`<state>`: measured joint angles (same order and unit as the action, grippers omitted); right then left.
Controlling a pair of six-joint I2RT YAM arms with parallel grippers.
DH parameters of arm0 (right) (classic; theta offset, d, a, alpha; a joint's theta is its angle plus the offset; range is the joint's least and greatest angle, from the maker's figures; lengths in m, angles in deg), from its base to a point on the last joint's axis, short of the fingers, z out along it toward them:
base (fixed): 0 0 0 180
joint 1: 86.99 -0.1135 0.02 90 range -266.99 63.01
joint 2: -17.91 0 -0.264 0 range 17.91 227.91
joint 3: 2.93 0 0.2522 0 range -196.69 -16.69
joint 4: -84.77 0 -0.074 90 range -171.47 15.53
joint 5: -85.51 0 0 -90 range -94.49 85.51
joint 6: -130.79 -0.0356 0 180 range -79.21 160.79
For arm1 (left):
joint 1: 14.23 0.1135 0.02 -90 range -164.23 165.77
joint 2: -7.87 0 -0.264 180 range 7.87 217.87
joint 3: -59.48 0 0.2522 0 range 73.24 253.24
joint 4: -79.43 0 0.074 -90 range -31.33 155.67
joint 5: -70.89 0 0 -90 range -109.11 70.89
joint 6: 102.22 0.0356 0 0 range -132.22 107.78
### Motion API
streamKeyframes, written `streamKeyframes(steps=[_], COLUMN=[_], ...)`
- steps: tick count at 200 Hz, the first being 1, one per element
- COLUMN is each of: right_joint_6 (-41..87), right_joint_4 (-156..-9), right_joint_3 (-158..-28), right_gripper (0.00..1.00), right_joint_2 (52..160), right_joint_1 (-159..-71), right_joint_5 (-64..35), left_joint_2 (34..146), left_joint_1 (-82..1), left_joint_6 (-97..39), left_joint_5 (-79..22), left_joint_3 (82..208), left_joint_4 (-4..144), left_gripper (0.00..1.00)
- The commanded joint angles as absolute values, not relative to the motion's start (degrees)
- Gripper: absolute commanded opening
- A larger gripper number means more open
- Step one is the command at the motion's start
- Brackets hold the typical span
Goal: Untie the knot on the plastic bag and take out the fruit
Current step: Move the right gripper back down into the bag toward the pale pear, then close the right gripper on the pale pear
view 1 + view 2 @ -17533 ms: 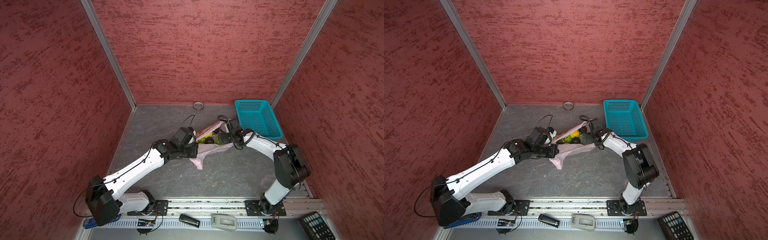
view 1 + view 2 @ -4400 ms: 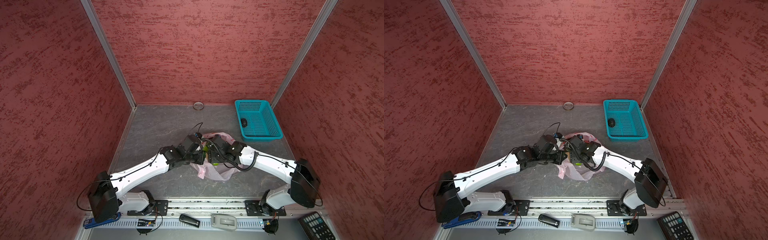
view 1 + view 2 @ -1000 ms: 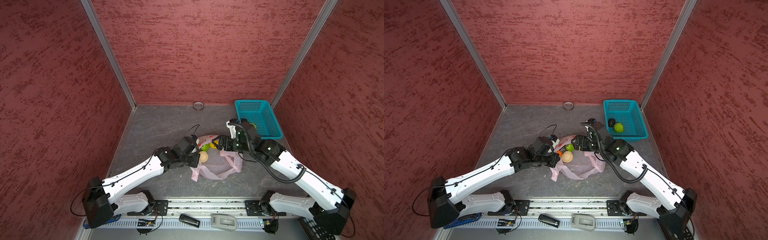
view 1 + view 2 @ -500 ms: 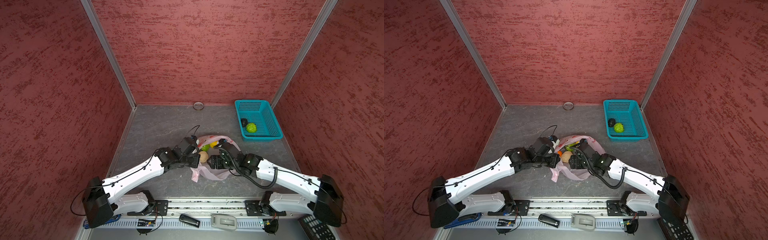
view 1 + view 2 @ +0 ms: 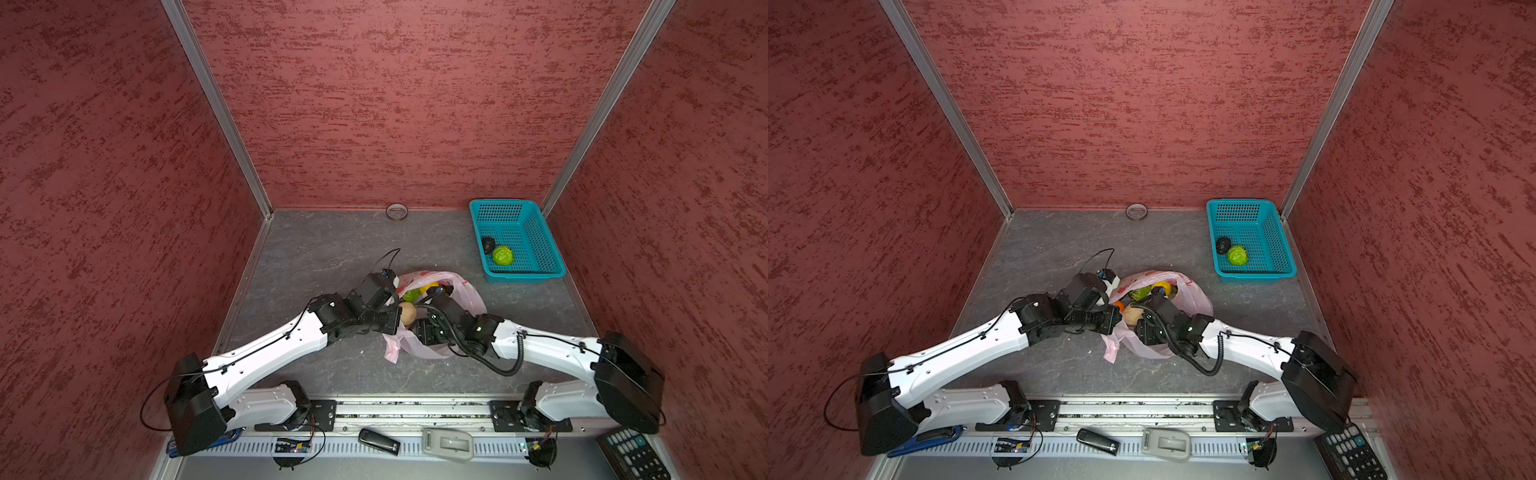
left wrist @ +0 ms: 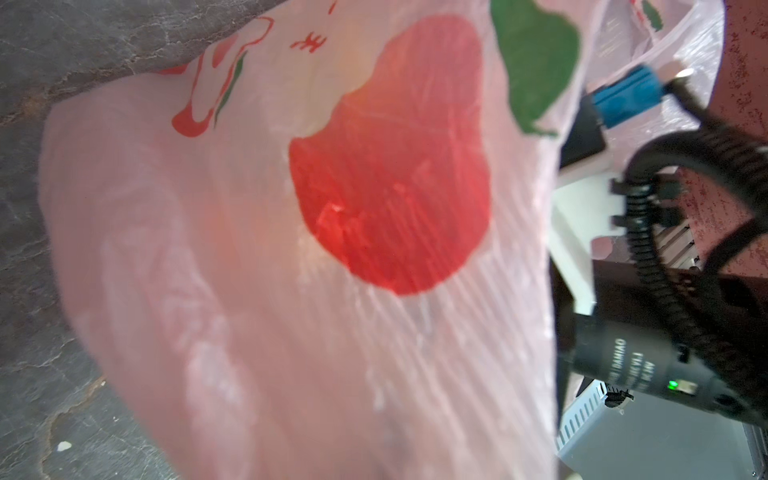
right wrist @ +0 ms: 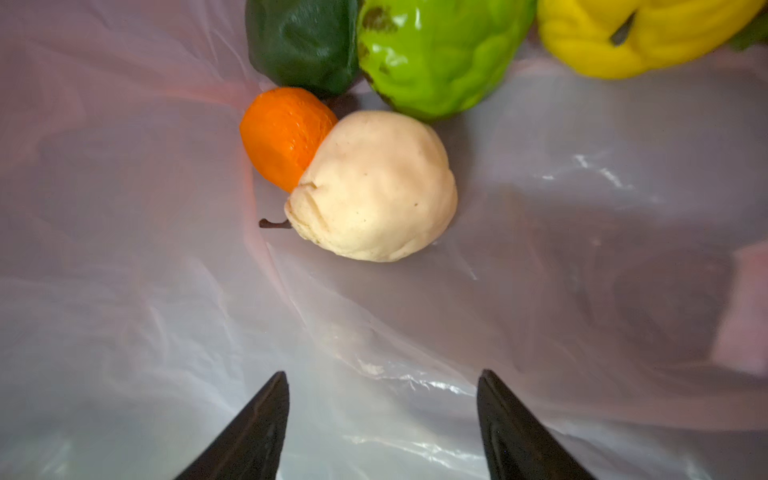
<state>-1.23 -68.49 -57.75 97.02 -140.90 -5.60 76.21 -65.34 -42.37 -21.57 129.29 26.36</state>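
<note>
Left end effector: you have it clamped shut on the rim of the plastic bag.
Right end effector: its fingers stand wide and empty inside the bag, aimed at the beige fruit, not touching it.
Bag: mid-worktop, mouth open.
Inside it: the beige fruit touches the orange fruit. Beyond them sit the dark green fruit, bumpy green fruit and yellow fruit.
Teal basket: holds another green fruit and the blackish fruit.
</note>
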Motion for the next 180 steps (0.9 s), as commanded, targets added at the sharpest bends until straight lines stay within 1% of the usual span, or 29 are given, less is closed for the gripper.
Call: streamKeyframes(steps=[1,30,72,103,133,156,180], right_joint_6=[-2.09,-3.07,-5.65,-7.39,-8.21,-9.03,-10.34], right_joint_4=[-73.19,-71.84,-75.27,-77.4,-75.43,-72.33,-75.7], right_joint_3=[-59.03,-61.93,-64.6,-66.34,-69.06,-71.5,-70.58], right_gripper=[0.72,0.74,0.83,0.86,0.9,0.91,0.91], right_joint_2=[99.45,102.04,107.64,111.02,112.83,115.42,116.81], right_joint_1=[-141.21,-141.12,-141.11,-141.06,-141.12,-140.75,-139.78], right_joint_5=[-6.59,-3.64,-2.85,-1.65,2.85,5.41,3.72], left_joint_2=[75.82,75.9,74.64,75.14,75.31,75.39,76.07], left_joint_1=[-65.62,-65.9,-66.36,-66.44,-66.59,-66.57,-66.66], left_joint_6=[-42.04,-40.56,-40.85,-40.39,-40.3,-40.09,-39.83], left_joint_5=[-21.28,-22.7,-22.71,-22.95,-23.39,-24.54,-25.45], left_joint_3=[130.66,130.04,127.05,127.06,126.22,125.45,125.23], left_joint_4=[26.13,24.51,25.31,26.33,26.0,26.29,25.94], left_gripper=[0.0,0.0,0.0,0.0,0.0,0.0,0.0])
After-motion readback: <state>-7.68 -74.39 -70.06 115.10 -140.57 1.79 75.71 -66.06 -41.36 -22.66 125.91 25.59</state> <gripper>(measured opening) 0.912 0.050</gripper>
